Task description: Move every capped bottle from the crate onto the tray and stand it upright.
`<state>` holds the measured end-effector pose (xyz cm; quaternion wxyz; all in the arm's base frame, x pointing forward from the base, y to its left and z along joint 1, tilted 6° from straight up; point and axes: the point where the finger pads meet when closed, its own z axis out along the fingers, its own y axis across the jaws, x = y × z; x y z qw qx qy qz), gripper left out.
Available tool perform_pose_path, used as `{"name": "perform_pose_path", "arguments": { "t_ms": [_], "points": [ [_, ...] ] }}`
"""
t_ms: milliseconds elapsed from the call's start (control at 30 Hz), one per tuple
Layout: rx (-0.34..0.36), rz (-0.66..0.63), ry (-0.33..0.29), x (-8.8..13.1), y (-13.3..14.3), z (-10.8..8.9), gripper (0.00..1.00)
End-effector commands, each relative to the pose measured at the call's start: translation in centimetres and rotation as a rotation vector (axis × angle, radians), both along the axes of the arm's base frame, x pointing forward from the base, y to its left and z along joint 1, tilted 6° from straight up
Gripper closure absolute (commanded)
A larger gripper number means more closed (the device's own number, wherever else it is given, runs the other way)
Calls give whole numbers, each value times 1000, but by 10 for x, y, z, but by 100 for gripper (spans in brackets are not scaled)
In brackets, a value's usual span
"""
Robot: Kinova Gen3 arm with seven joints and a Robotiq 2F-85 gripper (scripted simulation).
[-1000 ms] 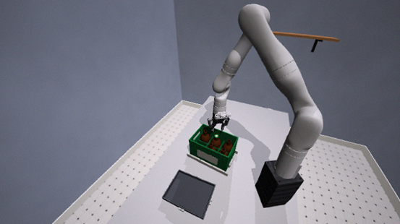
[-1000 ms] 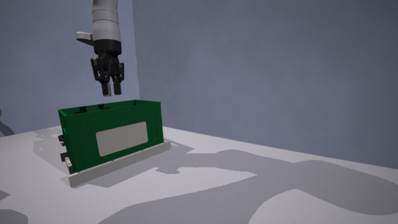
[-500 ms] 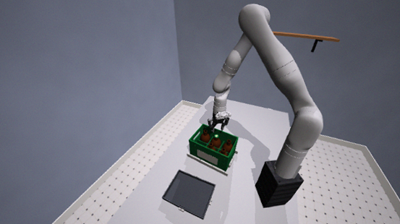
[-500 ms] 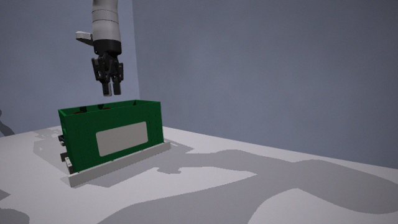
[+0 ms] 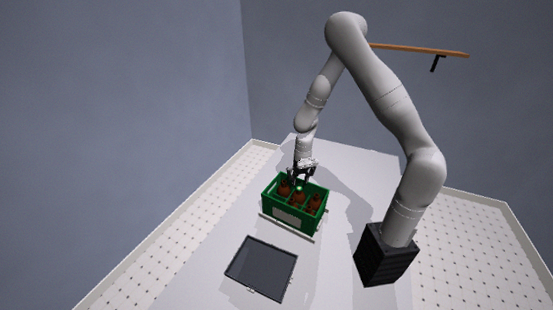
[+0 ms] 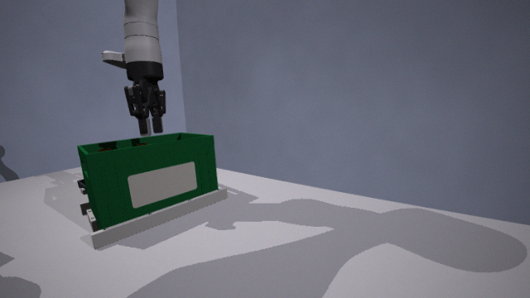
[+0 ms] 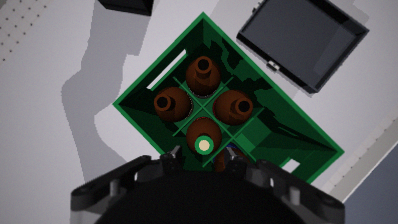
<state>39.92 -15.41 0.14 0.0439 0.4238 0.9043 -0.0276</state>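
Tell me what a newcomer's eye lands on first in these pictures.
The green crate in the middle of the table, packed with brown bottles, draws the eye first. One bottle with a pale cap stands out among open-necked ones, and the gripper hangs open just above the crate's rim over it. A dark tray lies nearby on the table, nothing in it.

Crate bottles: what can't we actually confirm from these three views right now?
- Fifth bottle, wrist view: the gripper covers its top, so capped or open is unknown.
- Exterior view: the green crate wall hides every bottle body; the tray is outside the frame.
- Top view: bottles are too small to tell open necks; only the green-capped bottle stands out.
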Motion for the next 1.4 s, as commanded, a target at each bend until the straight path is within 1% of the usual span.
{"name": "perform_pose_path", "arguments": {
  "t_ms": [0, 67, 100, 567, 667, 1133, 1233, 1367],
  "points": [
    [0, 13, 4, -1, 0, -8, 40],
    [0, 13, 4, -1, 0, -8, 40],
    [0, 2, 0, 0, 0, -4, 40],
    [0, 13, 4, -1, 0, -11, 40],
    [0, 2, 2, 0, 0, -10, 40],
    [0, 13, 4, -1, -2, -28, 40],
    [1, 3, 2, 0, -2, -26, 40],
    [0, 6, 3, 0, -2, -31, 40]
  ]
}}
